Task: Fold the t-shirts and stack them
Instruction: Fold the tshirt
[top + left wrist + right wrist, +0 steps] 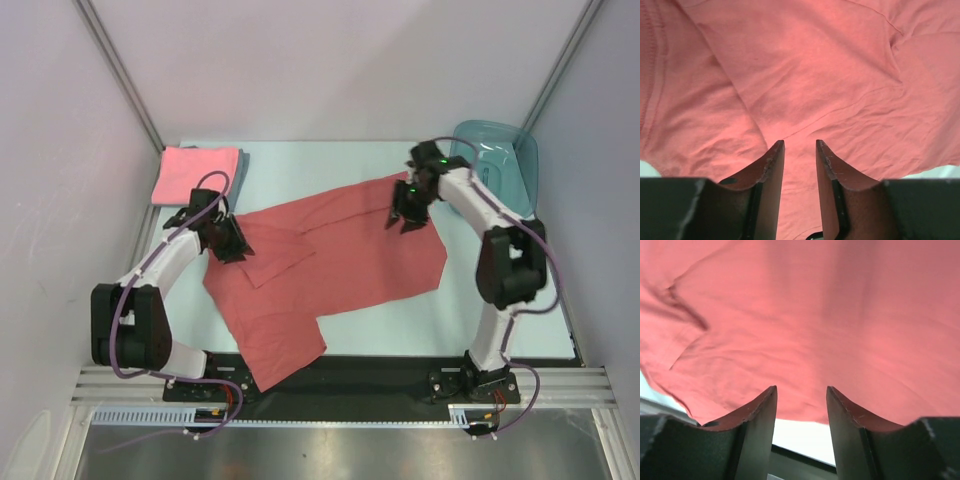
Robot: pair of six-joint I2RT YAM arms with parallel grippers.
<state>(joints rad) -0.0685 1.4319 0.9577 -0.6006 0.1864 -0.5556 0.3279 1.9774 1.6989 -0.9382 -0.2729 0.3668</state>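
A brick-red t-shirt [330,262] lies spread across the middle of the table, one sleeve folded onto its body at the left and its lower part reaching the near edge. My left gripper [240,250] hovers over that folded left part, jaws open with only cloth [805,75] below them. My right gripper [408,222] stands open above the shirt's far right edge [805,330], nothing between its fingers. A folded pink t-shirt [190,174] rests on a folded grey-blue one [241,163] at the far left corner.
A teal translucent tub [497,160] stands at the far right corner, close behind my right arm. White walls with metal posts close in the table on three sides. A black rail [350,375] runs along the near edge.
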